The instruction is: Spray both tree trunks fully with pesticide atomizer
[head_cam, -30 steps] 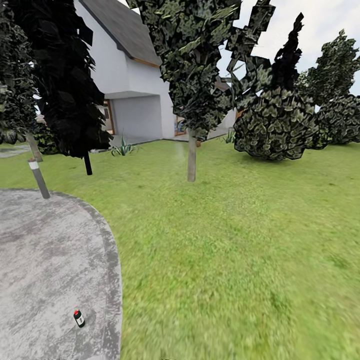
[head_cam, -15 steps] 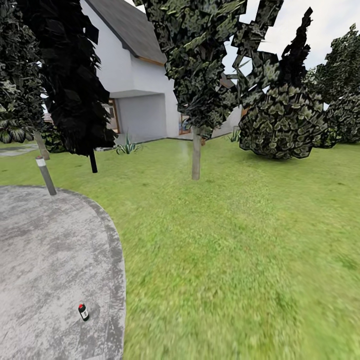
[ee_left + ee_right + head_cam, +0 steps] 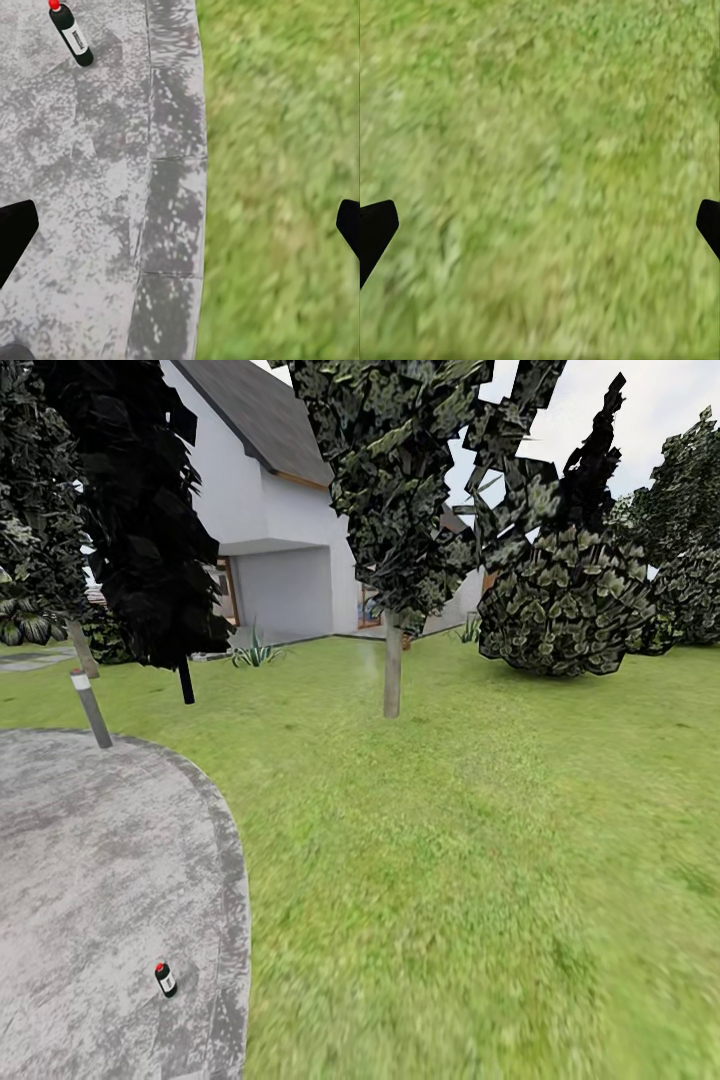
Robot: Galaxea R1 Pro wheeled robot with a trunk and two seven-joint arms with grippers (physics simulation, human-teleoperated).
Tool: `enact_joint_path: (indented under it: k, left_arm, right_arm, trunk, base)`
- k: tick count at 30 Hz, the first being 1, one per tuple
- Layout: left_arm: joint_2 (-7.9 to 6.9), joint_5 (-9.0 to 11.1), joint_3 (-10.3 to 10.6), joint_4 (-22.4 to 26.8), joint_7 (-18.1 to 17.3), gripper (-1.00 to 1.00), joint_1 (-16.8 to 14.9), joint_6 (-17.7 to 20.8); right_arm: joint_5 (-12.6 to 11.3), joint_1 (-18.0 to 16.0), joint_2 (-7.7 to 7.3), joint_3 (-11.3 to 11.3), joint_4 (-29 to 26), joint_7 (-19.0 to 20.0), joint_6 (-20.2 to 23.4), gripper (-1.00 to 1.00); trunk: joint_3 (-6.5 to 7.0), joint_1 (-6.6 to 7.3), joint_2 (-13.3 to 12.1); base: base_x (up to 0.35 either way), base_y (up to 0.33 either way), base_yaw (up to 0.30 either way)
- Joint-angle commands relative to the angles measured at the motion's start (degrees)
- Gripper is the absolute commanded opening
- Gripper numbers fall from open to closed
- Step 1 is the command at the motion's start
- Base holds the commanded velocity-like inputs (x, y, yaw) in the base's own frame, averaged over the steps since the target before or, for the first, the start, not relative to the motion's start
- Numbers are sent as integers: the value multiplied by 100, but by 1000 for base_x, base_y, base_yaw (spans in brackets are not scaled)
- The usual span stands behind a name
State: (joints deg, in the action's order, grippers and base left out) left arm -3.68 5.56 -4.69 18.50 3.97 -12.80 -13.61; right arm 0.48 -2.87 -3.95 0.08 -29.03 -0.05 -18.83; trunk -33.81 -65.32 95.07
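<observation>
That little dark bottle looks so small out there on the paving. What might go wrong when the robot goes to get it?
The pesticide atomizer is small and upright, so a clumsy touch from the open left hand may tip it.

It stands near the rounded edge of the floor; if knocked, it may roll into the grass.

The grey bollard stands at the paving's far edge, a possible obstacle when driving.

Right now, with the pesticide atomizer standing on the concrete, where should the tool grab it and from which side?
Probably around the dark body of the pesticide atomizer, below its red top, coming in level from the side. It stands upright and alone on the floor, and the left tool is open above the paving near it.
</observation>
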Motion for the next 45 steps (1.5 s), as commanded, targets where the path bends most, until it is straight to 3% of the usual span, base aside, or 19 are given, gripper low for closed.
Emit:
enact_joint_path:
  k: [1,9,23,45]
  left_arm:
    - [-1,58,12,-4,-1,100,-3,-19]
    - [-1,56,12,-4,0,100,-3,-19]
    - [-1,53,12,-4,2,100,-3,-19]
    - [0,58,12,-21,4,100,-3,-19]
  right_arm:
    - [5,-3,-1,1,5,-2,-16,100]
    - [5,-3,-1,1,4,-3,-18,100]
    - [5,-3,-1,-2,8,-4,-18,100]
    - [5,-3,-8,-27,11,-4,-15,100]
  trunk:
    - [-24,-22,44]
    - [-168,-198,365]
    - [-419,-505,926]
    - [-814,-988,1809]
  base:
    - [0,0,0]
    - [0,0,48]
    - [0,0,243]
    - [0,0,10]
